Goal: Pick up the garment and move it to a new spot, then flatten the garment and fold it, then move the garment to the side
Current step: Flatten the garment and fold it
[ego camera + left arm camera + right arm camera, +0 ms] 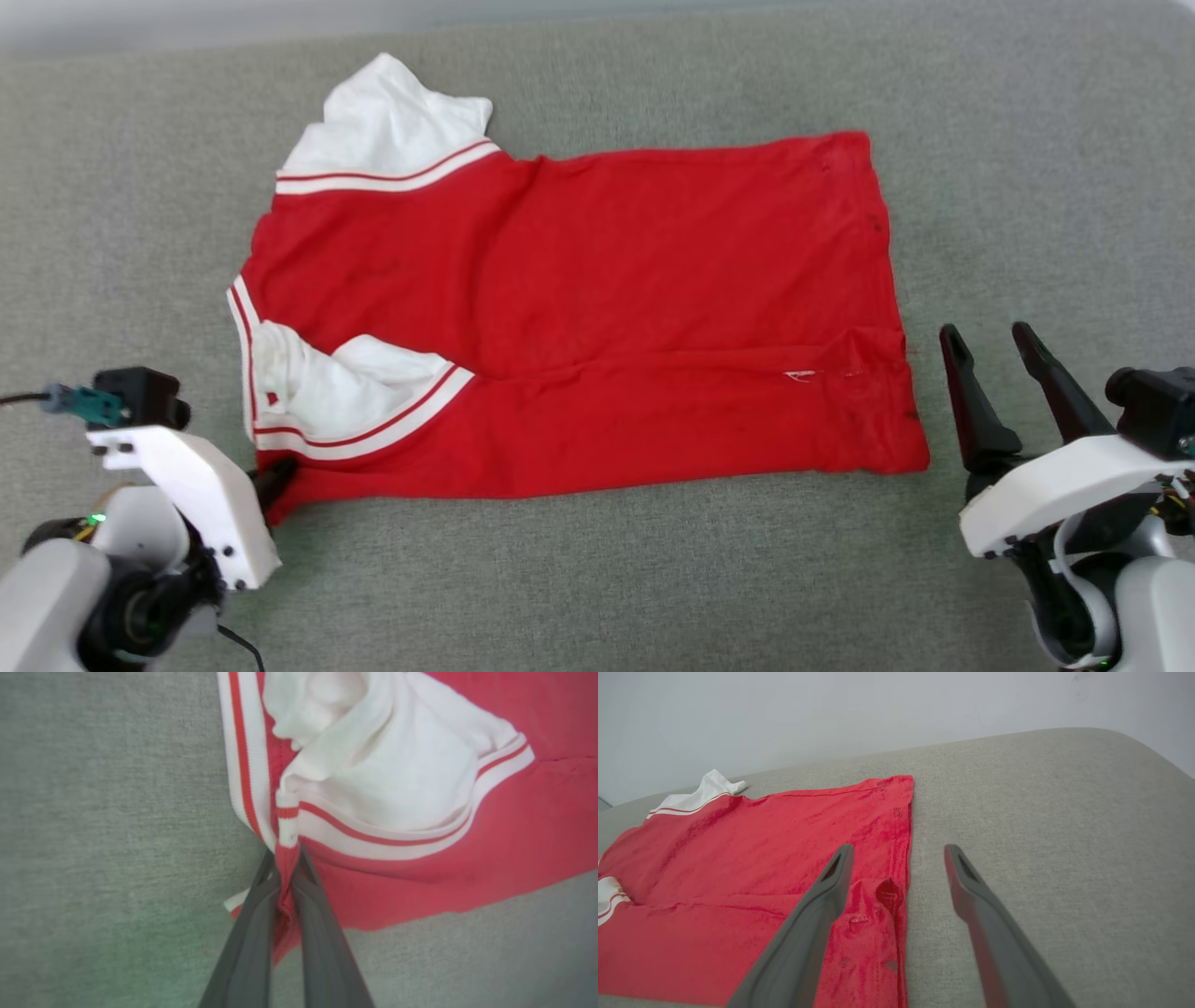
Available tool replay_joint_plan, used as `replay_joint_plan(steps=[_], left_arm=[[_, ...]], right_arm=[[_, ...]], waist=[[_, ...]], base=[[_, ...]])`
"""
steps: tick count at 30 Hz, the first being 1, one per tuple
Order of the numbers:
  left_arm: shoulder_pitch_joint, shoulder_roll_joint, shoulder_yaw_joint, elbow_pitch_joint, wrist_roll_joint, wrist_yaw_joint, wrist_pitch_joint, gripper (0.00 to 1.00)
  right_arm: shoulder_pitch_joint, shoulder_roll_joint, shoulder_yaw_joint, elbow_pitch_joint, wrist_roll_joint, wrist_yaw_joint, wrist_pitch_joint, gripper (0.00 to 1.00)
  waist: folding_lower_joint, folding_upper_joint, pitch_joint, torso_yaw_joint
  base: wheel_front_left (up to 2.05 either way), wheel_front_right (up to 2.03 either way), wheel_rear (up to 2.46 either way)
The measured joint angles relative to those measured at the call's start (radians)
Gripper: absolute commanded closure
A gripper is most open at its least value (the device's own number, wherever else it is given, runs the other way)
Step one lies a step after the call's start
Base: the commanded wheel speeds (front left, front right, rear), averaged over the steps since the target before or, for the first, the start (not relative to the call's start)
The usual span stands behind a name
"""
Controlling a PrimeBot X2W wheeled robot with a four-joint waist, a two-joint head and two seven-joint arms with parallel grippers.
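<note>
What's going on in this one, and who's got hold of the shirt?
A two-armed robot is handling a red jersey spread on a grey cushion. The left gripper is shut on the jersey's near left corner, pinching red cloth just below the striped trim. The right gripper is open beside the jersey's right edge and holds nothing. The jersey lies mostly flat, with one white sleeve folded in over the body.

Open grey cushion (597, 579) on every side of the low, flat garment (597, 280), wide room around the right pincer (983, 329).
</note>
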Motion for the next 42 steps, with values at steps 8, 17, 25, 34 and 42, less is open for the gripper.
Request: replay_joint_plan(steps=[8, 17, 25, 34, 42], left_arm=[[0.01, -0.011, -0.017, -0.086, 0.061, 0.01, -0.069, 1.0], [-0.002, -0.012, -0.028, -0.155, 0.085, 0.031, -0.059, 1.0], [-0.014, -0.025, -0.03, -0.142, 0.077, 0.028, -0.069, 1.0], [0.041, -0.043, -0.025, -0.115, 0.067, 0.031, -0.113, 1.0], [0.148, -0.048, -0.031, -0.131, 0.055, 0.075, -0.131, 1.0]], right_arm=[[0.005, -0.089, -0.034, 0.089, 0.086, 0.0, 0.469, 0.0], [-0.089, -0.104, 0.022, 0.167, 0.121, 0.0, 0.607, 0.0], [-0.172, -0.121, 0.072, 0.281, 0.173, 0.0, 0.629, 1.0], [-0.146, -0.159, 0.121, 0.249, 0.209, 0.0, 0.616, 1.0], [-0.04, -0.165, 0.12, 0.179, 0.217, 0.0, 0.643, 1.0]], waist=[[0.0, 0.0, -0.087, 0.04], [0.0, 0.0, -0.05, 0.071], [0.0, 0.0, -0.017, 0.093], [0.0, 0.0, -0.113, 0.084], [0.0, 0.0, -0.217, 0.084]], base=[[0.0, 0.0, 0.0], [0.0, 0.0, 0.0], [0.0, 0.0, 0.0], [0.0, 0.0, 0.0], [0.0, 0.0, 0.0]])
